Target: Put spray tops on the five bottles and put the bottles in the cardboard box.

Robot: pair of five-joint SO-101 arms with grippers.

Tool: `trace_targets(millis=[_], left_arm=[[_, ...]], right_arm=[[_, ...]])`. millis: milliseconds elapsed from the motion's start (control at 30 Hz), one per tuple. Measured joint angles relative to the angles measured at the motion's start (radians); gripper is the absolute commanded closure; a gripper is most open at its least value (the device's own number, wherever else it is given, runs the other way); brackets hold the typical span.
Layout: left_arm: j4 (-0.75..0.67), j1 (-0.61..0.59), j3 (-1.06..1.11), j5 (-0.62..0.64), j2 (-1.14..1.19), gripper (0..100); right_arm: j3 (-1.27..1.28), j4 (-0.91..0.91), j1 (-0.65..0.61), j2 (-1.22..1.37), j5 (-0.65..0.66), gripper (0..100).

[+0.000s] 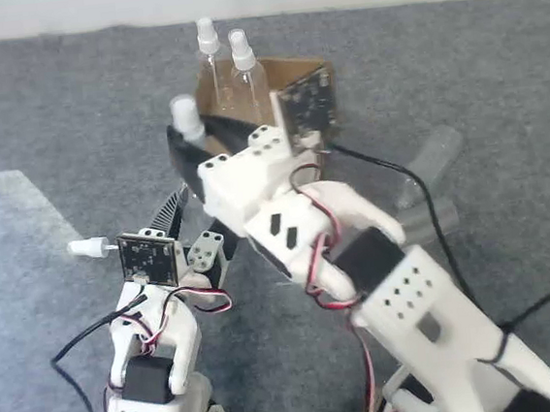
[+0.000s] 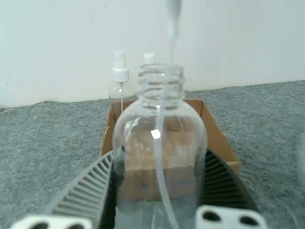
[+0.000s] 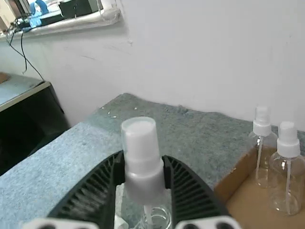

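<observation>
While my left fingers (image 2: 90,188) clasped the open bottle (image 2: 143,157) at frame centre, my right fingers (image 3: 188,191) gripped a spray top (image 3: 140,157) just above its neck.

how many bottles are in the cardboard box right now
2. The first bottle and the second bottle stand upright side by side at the far end of the cardboard box, each with a spray top on. An arm covers the box's near part, so another could be hidden there.

Grey carpet (image 1: 496,68) underfoot; plain white wall (image 3: 214,57) behind; black furniture (image 3: 24,129) beside it.
</observation>
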Motion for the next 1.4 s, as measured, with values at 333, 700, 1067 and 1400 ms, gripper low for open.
trace_targets(millis=[333,700,1067,1400], left_arm=[[-0.02,-0.005,0.0,0.003,0.0,88],[-0.041,-0.005,0.003,0.005,0.0,88],[-0.041,0.0,0.005,0.0,0.0,88],[-0.041,0.0,0.005,0.0,0.0,88]], right_arm=[[0.02,0.0,-0.035,0.061,0.005,98.9],[0.051,-0.006,-0.041,0.055,0.005,99.0],[0.106,-0.008,-0.041,-0.018,0.117,98.8],[0.106,-0.005,-0.041,-0.018,0.137,96.9]])
